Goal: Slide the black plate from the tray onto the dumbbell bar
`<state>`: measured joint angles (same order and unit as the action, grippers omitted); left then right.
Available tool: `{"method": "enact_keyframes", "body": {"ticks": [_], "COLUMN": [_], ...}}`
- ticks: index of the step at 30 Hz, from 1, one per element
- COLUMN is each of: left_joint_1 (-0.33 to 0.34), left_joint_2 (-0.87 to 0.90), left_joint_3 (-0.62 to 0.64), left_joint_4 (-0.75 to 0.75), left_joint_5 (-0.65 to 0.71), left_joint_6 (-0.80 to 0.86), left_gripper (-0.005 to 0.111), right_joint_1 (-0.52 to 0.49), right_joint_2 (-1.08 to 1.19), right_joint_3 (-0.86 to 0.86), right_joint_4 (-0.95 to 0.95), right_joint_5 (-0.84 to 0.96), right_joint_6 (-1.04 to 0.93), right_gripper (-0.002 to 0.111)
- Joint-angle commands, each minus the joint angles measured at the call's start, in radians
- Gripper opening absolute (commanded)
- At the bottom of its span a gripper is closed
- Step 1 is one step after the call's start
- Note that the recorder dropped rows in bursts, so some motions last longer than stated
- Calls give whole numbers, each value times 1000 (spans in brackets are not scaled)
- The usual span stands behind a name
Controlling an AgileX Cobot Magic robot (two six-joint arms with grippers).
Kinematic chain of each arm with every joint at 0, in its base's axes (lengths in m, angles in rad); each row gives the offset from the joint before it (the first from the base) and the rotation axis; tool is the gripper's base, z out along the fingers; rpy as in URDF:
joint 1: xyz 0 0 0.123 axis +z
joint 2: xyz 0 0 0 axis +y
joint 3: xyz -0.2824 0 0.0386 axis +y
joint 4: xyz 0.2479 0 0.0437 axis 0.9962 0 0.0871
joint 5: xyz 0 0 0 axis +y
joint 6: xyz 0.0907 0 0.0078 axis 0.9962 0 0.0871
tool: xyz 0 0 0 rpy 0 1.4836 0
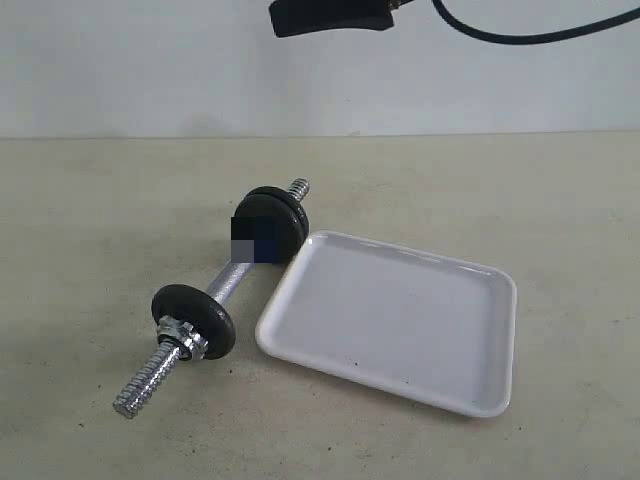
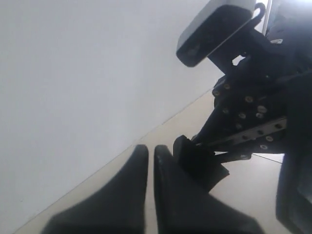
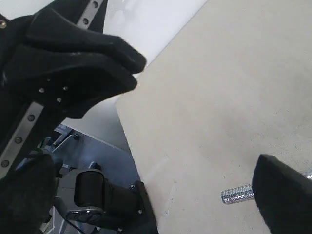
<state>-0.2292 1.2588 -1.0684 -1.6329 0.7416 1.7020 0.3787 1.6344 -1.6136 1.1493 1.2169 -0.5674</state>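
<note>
Left tool (image 2: 150, 152) shut, empty, up off desk (image 1: 90, 200). Right tool (image 3: 200, 117) wide open, empty. Tray (image 1: 390, 310) bare, mid-desk. Black plate (image 1: 285, 212) prob. one of pair on dumbbell bar (image 1: 228, 282), end twd desk's back edge. Task looks done. Next: hold arms clear.

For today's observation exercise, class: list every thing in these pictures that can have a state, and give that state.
tray, flat on the table, nothing on it.
dumbbell bar, lying on the table, plates on.
near black plate, on the bar, inside the collar nut.
far black plates, on the bar.
left tool, shut, empty.
right tool, open, empty.
</note>
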Motion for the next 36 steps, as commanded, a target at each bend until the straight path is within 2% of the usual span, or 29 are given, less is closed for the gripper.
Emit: {"method": "enact_keyframes", "body": {"ticks": [1,2,3,4,5,7,10,16,19,22,24,30,36], "left_joint_1": [0,0,0,0,0,0,0,0,0,0,0,0,0], "left_joint_2": [-7,-7,-7,-7,-7,-7,-7,-7,-7,-7,-17,-135,-344], "left_joint_3": [-2,-2,-2,-2,-2,-2,-2,-2,-2,-2,-2,0,62], "left_joint_4": [11,11,11,11,9,9,9,4,3,22,50,145,154], "left_joint_5": [24,24,24,24,24,29,74,316,374,363,344,168,99], "left_joint_6": [-12,-12,-12,-12,-12,-12,-12,-12,-12,-12,-7,-3,45], "left_gripper": [4,4,4,4,4,4,4,4,4,4,4,4,4], "right_joint_1": [3,3,3,3,3,3,3,3,0,0,0,0,0], "right_joint_2": [-11,-11,-11,-11,-11,-11,-11,-13,-31,-83,-145,-376,-611], "right_joint_3": [-4,-4,-4,-4,-4,-4,-4,-4,-4,-4,-4,-4,8], "right_joint_4": [5,-1,-6,-4,-2,8,21,57,105,76,-11,-400,-558], "right_joint_5": [4,4,4,4,4,4,4,4,4,-44,-124,-279,-445], "right_joint_6": [4,4,4,1,-7,-22,-37,-30,-147,-291,-310,-272,-232], "right_gripper": [95,79,36,12,3,7,7,7,6,6,6,6,6]}}
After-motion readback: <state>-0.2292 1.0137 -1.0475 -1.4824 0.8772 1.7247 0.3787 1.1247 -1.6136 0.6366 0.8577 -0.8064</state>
